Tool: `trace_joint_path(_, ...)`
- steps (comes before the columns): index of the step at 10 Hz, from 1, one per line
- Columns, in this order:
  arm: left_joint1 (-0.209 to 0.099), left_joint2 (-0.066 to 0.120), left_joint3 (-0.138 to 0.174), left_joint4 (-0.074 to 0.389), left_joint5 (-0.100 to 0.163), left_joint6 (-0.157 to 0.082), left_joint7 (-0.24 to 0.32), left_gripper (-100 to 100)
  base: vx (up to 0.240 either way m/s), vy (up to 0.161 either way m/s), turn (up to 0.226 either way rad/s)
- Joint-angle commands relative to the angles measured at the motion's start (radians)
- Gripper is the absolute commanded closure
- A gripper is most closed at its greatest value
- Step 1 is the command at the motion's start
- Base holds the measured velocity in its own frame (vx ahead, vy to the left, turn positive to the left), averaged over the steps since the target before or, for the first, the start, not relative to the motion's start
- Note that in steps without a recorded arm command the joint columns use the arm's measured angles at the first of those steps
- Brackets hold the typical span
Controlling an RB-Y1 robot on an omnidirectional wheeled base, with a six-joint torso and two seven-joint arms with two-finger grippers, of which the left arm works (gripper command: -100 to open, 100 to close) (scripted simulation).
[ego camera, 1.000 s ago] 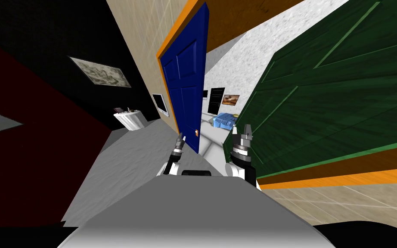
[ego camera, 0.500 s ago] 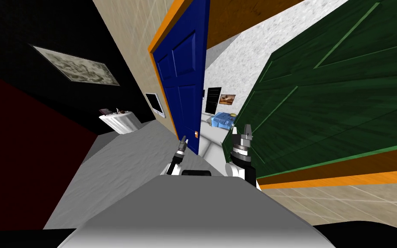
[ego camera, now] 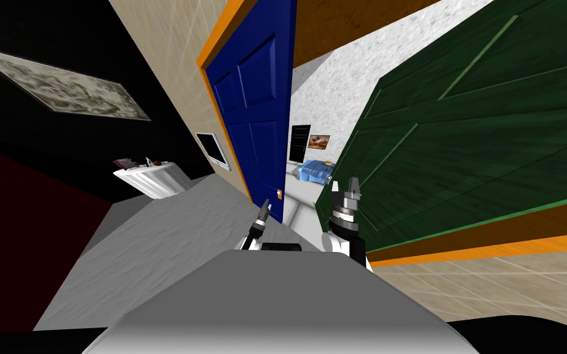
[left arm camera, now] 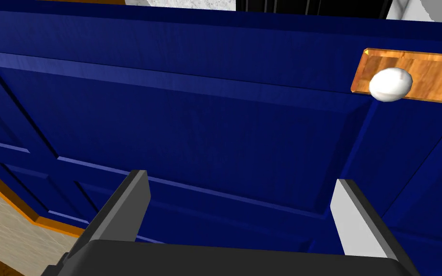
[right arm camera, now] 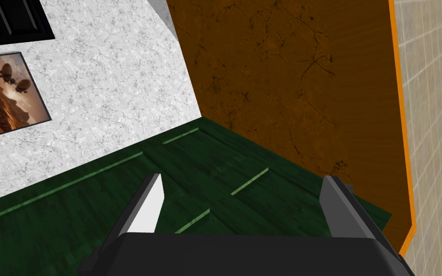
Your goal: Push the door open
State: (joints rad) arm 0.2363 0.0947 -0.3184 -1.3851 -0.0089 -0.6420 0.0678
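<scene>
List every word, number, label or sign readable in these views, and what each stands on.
None: no readable text anywhere.
The orange plate behind the white knob on the blue door is blank.
The green door bears only panel lines.
The orange-toned framed picture and the grey framed picture show images without lettering.

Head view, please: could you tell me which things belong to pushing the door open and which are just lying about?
For the job: blue door, its white knob, left gripper, open at the door panel.

Lying about: green door, right gripper, white table, blue bed, framed picture.
</scene>
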Motion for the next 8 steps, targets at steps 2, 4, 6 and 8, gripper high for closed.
trace_joint_path(2, -0.016, 0.004, -0.012, 0.053, -0.003, -0.011, 0.001, -100, 0.058, 0.07, -0.067)
trace_joint_path(4, -0.029, 0.006, -0.027, 0.11, -0.007, -0.025, 0.002, -100, 0.044, 0.058, -0.089)
trace_joint_path(6, -0.043, 0.007, -0.041, 0.165, -0.011, -0.039, 0.002, -100, 0.06, 0.077, -0.127)
trace_joint_path(8, -0.054, 0.009, -0.054, 0.213, -0.015, -0.051, 0.003, -100, 0.074, 0.074, -0.098)
